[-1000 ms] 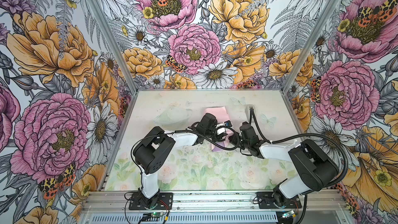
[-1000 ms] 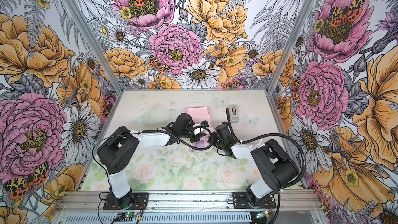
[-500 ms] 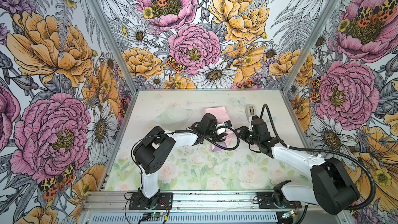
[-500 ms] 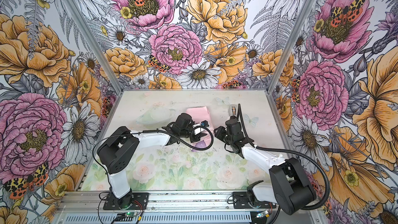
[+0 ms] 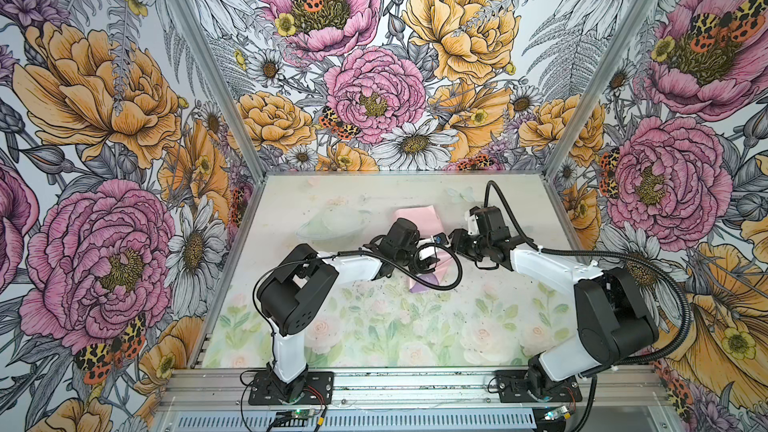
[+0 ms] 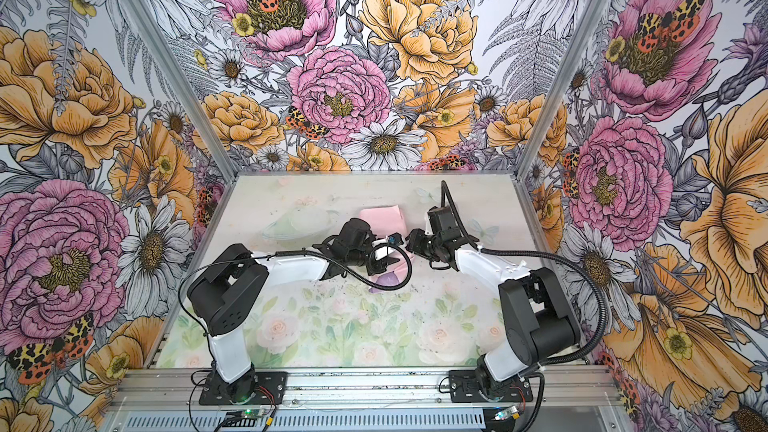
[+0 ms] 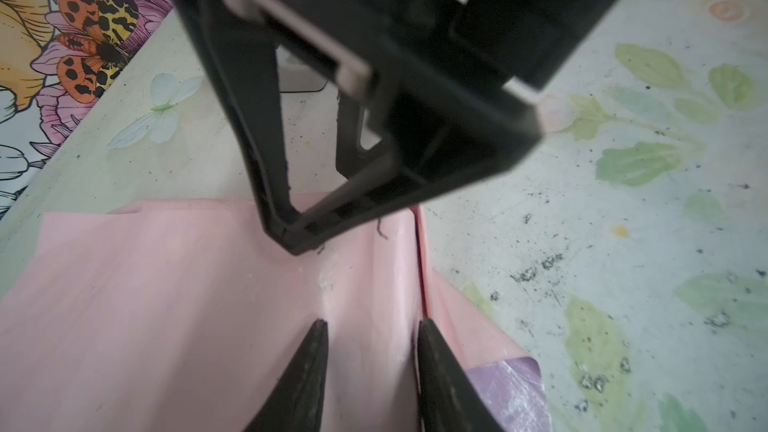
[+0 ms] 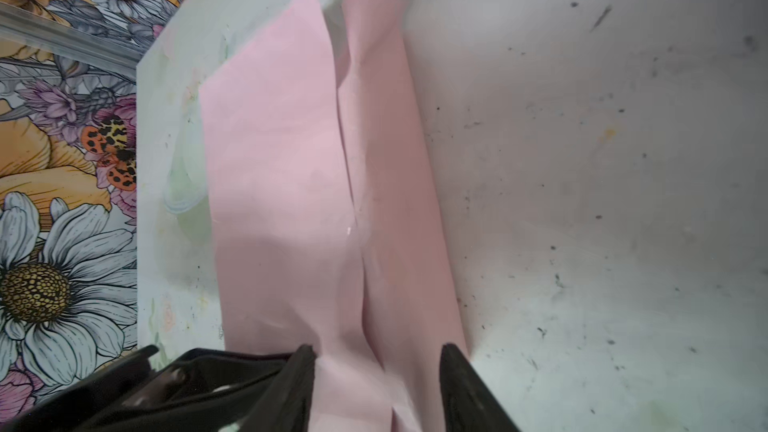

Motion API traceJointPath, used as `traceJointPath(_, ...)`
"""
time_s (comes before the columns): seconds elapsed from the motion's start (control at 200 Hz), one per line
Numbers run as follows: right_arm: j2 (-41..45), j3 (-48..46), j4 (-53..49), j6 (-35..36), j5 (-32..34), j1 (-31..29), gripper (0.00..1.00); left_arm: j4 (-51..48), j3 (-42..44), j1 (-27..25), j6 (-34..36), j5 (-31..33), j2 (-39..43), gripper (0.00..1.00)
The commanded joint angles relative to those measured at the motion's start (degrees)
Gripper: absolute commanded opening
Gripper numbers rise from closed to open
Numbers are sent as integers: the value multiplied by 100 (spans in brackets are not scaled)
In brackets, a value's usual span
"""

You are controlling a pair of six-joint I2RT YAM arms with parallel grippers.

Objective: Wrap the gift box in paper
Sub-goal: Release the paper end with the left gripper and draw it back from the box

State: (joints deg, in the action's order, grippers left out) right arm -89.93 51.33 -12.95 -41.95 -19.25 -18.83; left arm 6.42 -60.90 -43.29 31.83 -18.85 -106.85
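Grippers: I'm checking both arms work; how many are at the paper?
2. The left gripper straddles a fold of the paper; the right gripper faces it over the pink side. None hidden.

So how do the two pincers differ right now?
The left pincer straddles a raised fold of the paper; whether it grips is unclear. The right pincer stands open over the paper. A lilac corner shows beside the left pincer; by the right pincer only the pink side shows. Both hang low over the paper.
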Motion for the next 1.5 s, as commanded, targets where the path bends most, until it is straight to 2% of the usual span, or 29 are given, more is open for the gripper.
traceJointPath(0.0,-170,163,-329,255,-11,-48,39,-690,27,-23,-36,-64,-111,44)
traceJointPath(0.105,-159,118,-420,241,122,-74,28,-693,-12,-23,-250,-49,63,52)
traceJointPath(0.275,-9,-51,-446,32,287,-120,24,-765,-53,23,-946,135,621,66)
traceJointPath(0.48,225,-241,-437,-400,507,-295,22,-1349,6,217,-2613,944,1315,70)
traceJointPath(0.696,370,-317,-437,-601,707,-384,22,-1062,1267,245,-4064,1472,2404,70)
traceJointPath(0.861,425,-334,-428,-717,812,-468,22,-468,2193,64,-4927,1725,2704,69)
traceJointPath(1.011,485,-374,-433,-814,901,-549,22,1,2502,-95,-5239,1940,2490,64)
traceJointPath(1.231,564,-497,-345,-962,975,-626,22,397,2434,-214,-5430,2084,1932,62)
traceJointPath(1.491,599,-519,-322,-1025,988,-666,22,527,2213,-304,-5569,2419,1408,53)
